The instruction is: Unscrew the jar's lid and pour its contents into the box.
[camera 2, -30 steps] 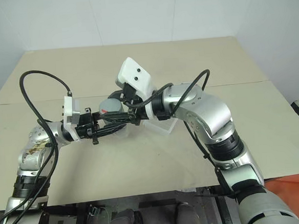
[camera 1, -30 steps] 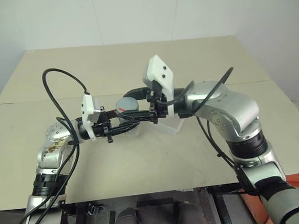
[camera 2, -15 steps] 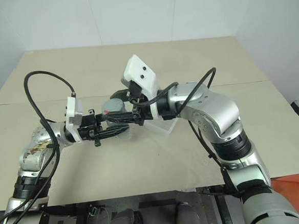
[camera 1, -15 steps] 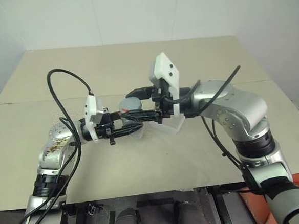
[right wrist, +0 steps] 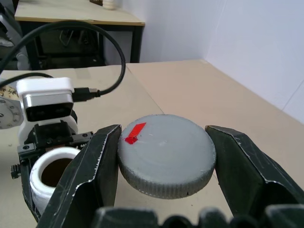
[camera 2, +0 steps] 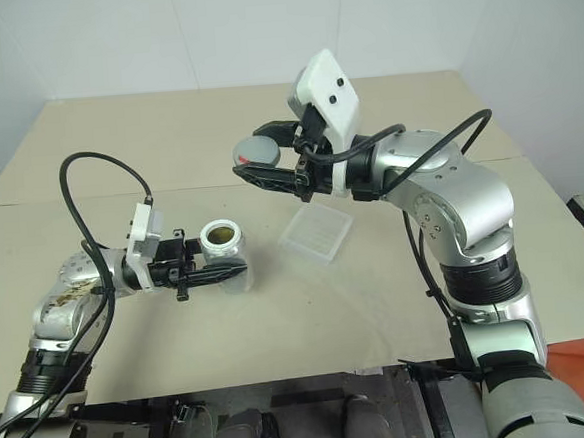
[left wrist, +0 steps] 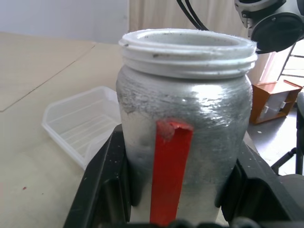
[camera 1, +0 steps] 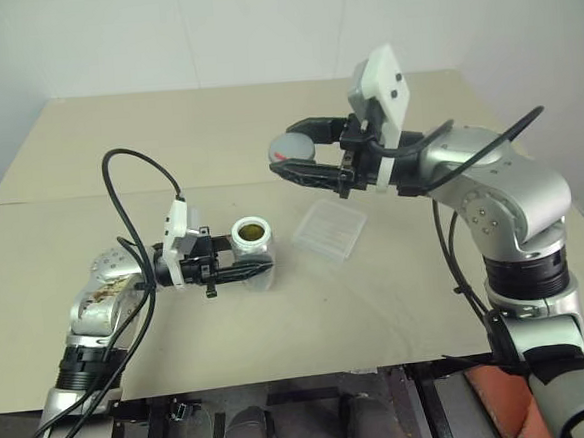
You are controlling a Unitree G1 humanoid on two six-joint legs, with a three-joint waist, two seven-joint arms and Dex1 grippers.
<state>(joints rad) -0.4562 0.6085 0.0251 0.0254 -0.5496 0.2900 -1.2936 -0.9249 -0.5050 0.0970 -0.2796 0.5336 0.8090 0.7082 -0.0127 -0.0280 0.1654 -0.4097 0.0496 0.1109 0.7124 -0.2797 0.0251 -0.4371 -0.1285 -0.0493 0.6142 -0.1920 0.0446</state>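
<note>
Lid [camera 1: 292, 149] off, clamped in right hand [camera 1: 302, 152] above desk [camera 1: 458, 298]. Jar [camera 1: 250, 238] open, upright, gripped by left hand [camera 1: 248, 271], beside box [camera 1: 329, 229]. Brown contents [right wrist: 53, 173] inside jar. Unscrewing done; pouring into empty box outstanding.

The left gripper [camera 2: 238, 271] clamps the jar [camera 2: 223, 250] upright above the table [camera 2: 278, 310]. The jar mouth is uncapped; brown contents [camera 2: 219, 232] are visible inside. The right gripper [camera 2: 253, 162] grips the grey lid [camera 2: 259, 148], raised well apart from the jar. The clear box [camera 2: 316, 234] lies on the table, right of the jar.
</note>
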